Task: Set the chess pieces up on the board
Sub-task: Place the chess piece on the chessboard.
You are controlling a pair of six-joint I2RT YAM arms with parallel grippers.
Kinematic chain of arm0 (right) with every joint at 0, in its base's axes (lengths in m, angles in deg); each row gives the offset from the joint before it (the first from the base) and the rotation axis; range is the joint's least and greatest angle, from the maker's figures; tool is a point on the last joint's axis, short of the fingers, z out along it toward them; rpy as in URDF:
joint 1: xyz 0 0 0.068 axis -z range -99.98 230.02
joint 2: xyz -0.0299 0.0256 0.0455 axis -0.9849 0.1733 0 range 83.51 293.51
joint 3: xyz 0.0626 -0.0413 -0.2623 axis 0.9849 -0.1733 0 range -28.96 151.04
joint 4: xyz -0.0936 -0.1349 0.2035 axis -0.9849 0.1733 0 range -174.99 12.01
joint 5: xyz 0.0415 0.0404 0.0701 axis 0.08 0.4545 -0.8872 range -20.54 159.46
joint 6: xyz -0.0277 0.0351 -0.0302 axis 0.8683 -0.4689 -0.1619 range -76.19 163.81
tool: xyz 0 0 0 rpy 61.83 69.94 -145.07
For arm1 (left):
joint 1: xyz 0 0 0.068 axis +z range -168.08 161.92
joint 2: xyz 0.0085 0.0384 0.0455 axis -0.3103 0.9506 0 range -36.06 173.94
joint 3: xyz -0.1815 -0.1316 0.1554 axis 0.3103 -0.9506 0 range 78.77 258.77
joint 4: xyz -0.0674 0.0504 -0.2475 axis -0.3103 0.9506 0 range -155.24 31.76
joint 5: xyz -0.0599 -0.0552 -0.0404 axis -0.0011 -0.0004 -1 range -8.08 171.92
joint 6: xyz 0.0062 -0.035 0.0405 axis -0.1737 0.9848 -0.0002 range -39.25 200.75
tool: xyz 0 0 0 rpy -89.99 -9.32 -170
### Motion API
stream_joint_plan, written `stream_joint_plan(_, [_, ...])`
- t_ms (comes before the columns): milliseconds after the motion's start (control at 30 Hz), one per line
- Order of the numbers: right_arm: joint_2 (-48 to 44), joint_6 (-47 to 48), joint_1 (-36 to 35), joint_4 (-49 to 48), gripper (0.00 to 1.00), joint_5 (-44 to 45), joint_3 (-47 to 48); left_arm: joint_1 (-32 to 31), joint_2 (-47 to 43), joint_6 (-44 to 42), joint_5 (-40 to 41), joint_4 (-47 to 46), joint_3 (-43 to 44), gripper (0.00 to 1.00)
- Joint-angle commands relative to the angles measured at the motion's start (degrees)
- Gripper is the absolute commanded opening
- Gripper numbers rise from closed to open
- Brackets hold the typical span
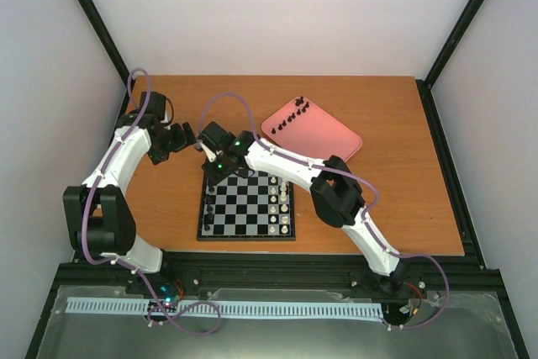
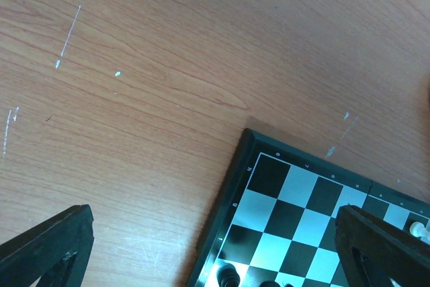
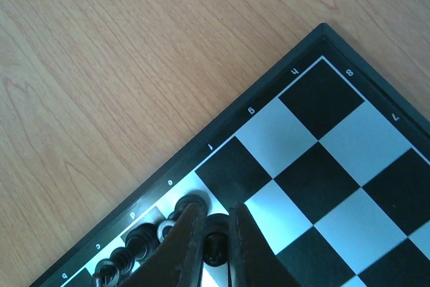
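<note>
White walls (image 1: 252, 14) close round the wooden table (image 1: 403, 208), and bare wood lies open on both sides of the board (image 1: 246, 208). My right gripper (image 3: 216, 216) is down on the board's left edge, fingers closed on one black piece (image 3: 216, 241) just inside the dark border, with bare squares between it and the far left corner. Beside it a row of black chess pieces (image 3: 131, 250) lines that same edge. My left gripper (image 2: 213, 250) hangs above the wood and that far left corner, jaws spread wide, near my right gripper yet apart from it. A cluster of black pieces (image 1: 294, 113) sits on the pink tray (image 1: 336, 145), beyond the far right corner; white pieces (image 1: 284, 208) line the right edge
</note>
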Motion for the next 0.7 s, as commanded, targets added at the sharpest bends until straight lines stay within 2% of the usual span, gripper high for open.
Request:
stream_joint_plan(0, [2.3, 1.0, -0.8, -0.9, 0.03, -0.2, 3.0, 0.1, -2.1, -0.1, -0.5, -0.2, -0.2, 1.0])
stream_joint_plan(667, [7.9, 3.3, -0.7, -0.4, 0.03, 1.5, 8.7, 0.1, -1.6, -1.2, -1.0, -0.2, -0.1, 1.0])
